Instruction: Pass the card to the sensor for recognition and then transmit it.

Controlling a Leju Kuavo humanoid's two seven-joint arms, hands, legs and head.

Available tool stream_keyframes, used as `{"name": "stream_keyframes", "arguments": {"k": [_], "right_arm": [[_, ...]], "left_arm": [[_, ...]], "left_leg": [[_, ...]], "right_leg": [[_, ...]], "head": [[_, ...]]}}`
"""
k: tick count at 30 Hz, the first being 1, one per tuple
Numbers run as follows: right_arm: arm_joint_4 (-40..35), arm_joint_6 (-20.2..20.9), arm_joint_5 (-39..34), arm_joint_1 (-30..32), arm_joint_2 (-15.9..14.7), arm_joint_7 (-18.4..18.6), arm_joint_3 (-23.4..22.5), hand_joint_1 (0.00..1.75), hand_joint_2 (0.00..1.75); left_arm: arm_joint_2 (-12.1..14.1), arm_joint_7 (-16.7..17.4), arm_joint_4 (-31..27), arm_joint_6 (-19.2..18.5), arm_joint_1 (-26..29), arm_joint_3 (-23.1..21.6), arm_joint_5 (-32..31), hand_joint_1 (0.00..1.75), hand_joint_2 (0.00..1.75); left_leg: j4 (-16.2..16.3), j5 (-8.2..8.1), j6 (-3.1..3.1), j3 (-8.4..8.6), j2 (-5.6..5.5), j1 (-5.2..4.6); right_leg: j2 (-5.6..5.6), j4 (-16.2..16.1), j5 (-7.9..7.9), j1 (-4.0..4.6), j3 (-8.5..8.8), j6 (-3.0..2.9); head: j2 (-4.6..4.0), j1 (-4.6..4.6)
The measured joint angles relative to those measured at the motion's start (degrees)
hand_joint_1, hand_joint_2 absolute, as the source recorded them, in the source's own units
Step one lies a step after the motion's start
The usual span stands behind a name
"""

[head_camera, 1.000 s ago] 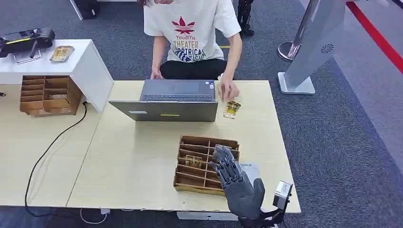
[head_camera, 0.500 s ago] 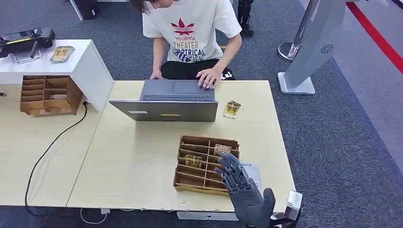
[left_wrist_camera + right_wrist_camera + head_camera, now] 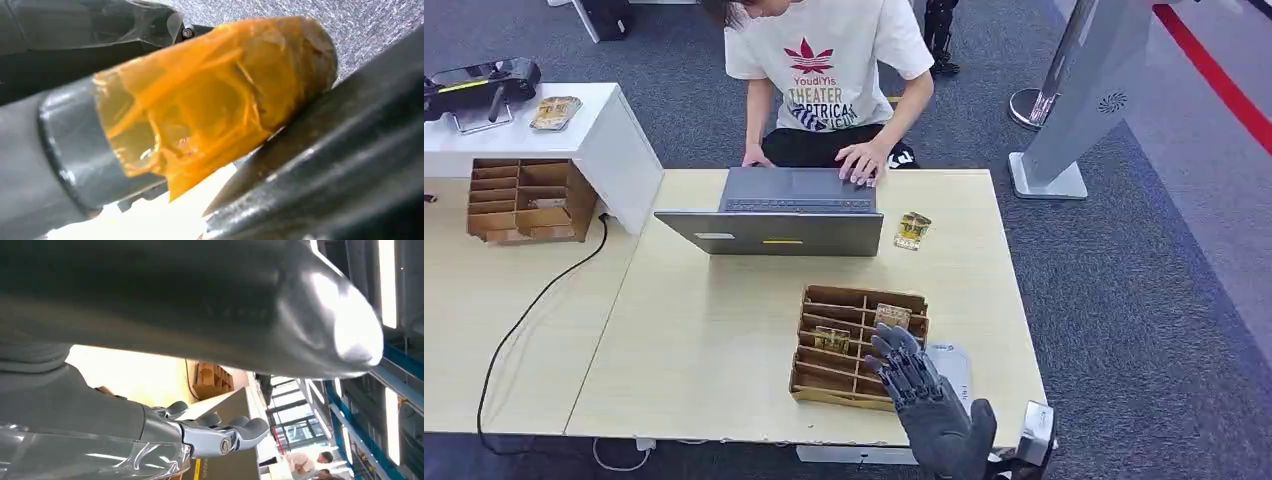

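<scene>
As shirt (image 3: pixel 824 60) reads "THEATER" (partly), right hand (image 3: pixel 929 400) spread

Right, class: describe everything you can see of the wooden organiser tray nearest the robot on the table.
The wooden organiser tray is a shallow brown box that looks like thin plywood, split by slats into two columns of narrow slots. It lies flat on the pale table near its front edge. One card lies in a middle slot, another card near the far right corner. The robot's right hand hangs open over its near right corner, hiding it.
</scene>
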Motion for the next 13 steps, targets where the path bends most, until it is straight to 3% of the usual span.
{"name": "stream_keyframes", "arguments": {"k": [13], "right_arm": [[0.00,0.28,0.00,-0.03,-0.02,0.00,0.15,0.00,0.00]], "left_arm": [[-0.09,-0.02,0.00,0.11,0.01,0.02,-0.04,0.00,0.00]], "left_leg": [[0.00,0.00,0.00,0.00,0.00,0.00]], "right_leg": [[0.00,0.00,0.00,0.00,0.00,0.00]], "head": [[0.00,0.00]]}}
